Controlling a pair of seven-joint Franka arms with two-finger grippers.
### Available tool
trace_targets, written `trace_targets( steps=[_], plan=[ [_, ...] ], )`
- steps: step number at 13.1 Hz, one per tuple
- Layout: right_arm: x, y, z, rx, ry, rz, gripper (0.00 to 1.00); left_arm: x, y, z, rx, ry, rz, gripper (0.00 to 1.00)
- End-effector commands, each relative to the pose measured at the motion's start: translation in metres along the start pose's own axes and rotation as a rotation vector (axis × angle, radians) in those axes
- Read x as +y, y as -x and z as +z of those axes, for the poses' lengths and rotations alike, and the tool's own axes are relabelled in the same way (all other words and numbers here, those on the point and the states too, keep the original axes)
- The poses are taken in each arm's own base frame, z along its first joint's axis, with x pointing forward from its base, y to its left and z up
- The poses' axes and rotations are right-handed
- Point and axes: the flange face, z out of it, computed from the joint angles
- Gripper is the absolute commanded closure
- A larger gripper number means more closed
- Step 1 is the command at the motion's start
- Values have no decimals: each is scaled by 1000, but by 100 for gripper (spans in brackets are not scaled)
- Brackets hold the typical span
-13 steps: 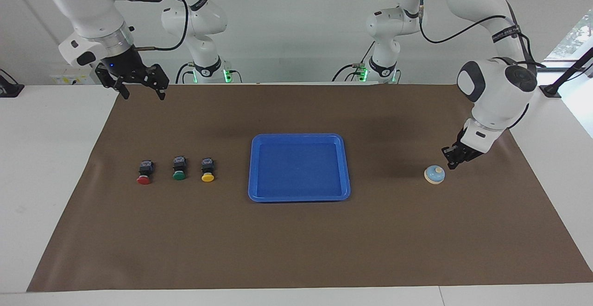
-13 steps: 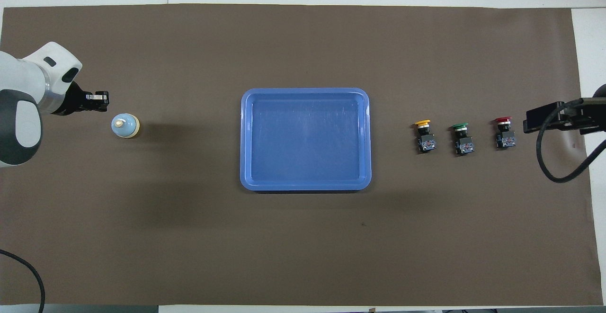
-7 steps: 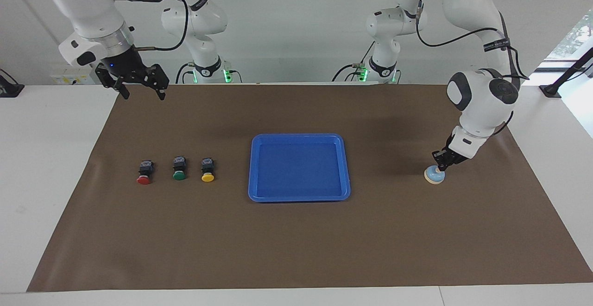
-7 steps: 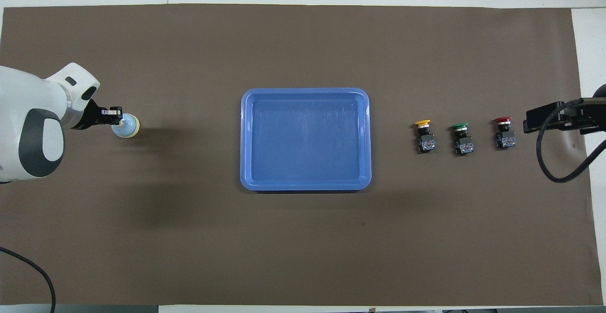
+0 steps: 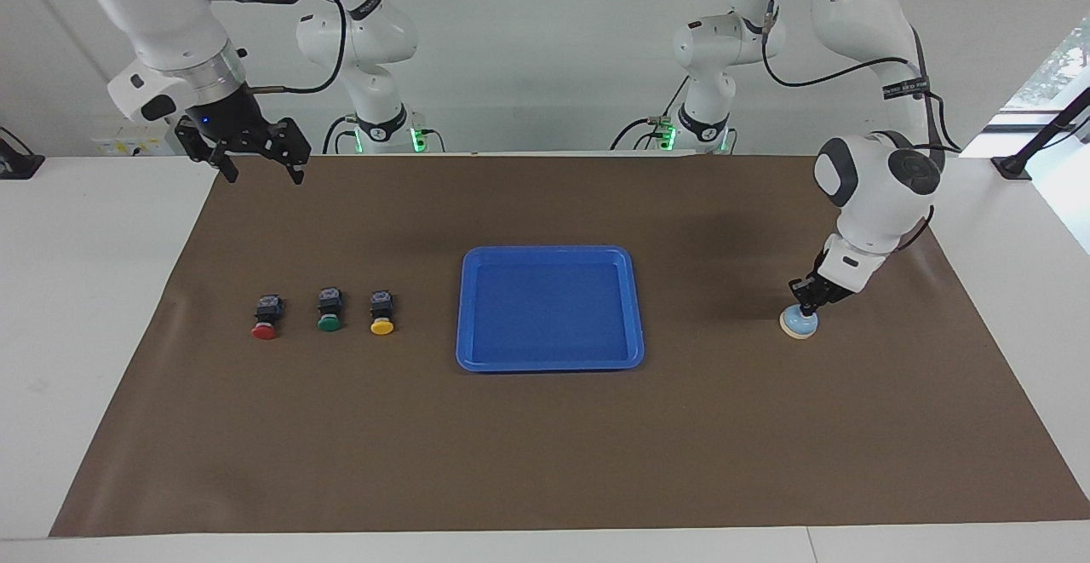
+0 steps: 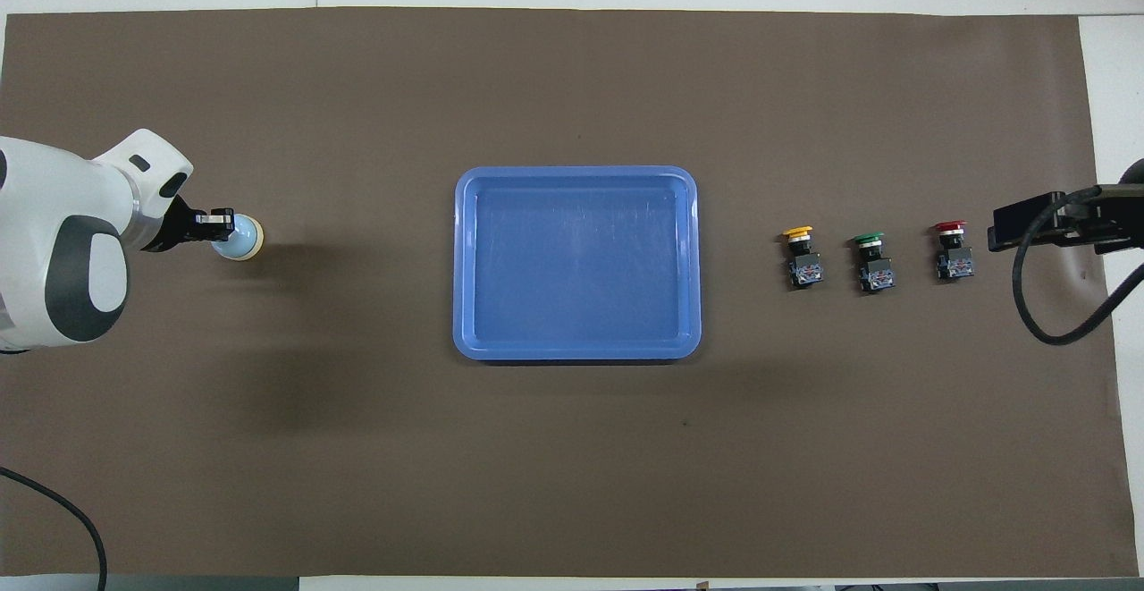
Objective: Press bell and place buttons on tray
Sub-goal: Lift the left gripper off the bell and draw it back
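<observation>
The light blue bell [image 5: 799,324] [image 6: 241,240] sits on the brown mat toward the left arm's end of the table. My left gripper [image 5: 806,304] [image 6: 222,224] is shut, and its tip rests on top of the bell, hiding the knob. Toward the right arm's end, three buttons lie in a row: red [image 5: 265,317] [image 6: 953,251], green [image 5: 329,310] [image 6: 871,261] and yellow [image 5: 381,312] [image 6: 803,257]. The blue tray [image 5: 630,307] [image 6: 465,260] lies in the middle of the mat with nothing in it. My right gripper [image 5: 259,169] waits open, high over the mat's edge just past the red button.
A brown mat [image 5: 545,452] covers most of the white table [image 5: 85,307]. A black cable [image 6: 1055,305] loops from the right arm over the mat's edge beside the red button.
My left gripper has swung over from beside the bell and come down onto its top. The right arm and the buttons have not moved.
</observation>
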Motion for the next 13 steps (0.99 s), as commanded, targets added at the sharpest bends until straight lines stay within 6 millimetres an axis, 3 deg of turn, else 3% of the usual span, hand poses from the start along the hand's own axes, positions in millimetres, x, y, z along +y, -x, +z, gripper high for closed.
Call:
trace_targets(
  steps=[1,4,6,7,8,9,11,13],
  plan=[
    [2,2,-2,-11,-1,-3,0,-4,-23,-62,-50,-8,10,100],
    [2,2,-2,-11,-1,-3,0,6,-21,-134,-91,-14,25,100],
    [2,2,-2,-11,-1,-3,0,9,-4,-177,-76,-21,29,88],
    [2,2,-2,-11,-1,-3,0,14,2,-192,-71,-23,30,63],
    [2,2,-3,-9,-1,-3,0,16,8,-203,-83,-25,29,10],
    [2,2,-2,-11,-1,-3,0,15,10,-213,-88,-26,28,0],
    [2,2,-3,-9,-1,-3,0,16,13,-229,-116,-26,29,0],
    [2,2,-2,-11,-1,-3,0,17,16,-234,-133,-17,30,0]
  ],
)
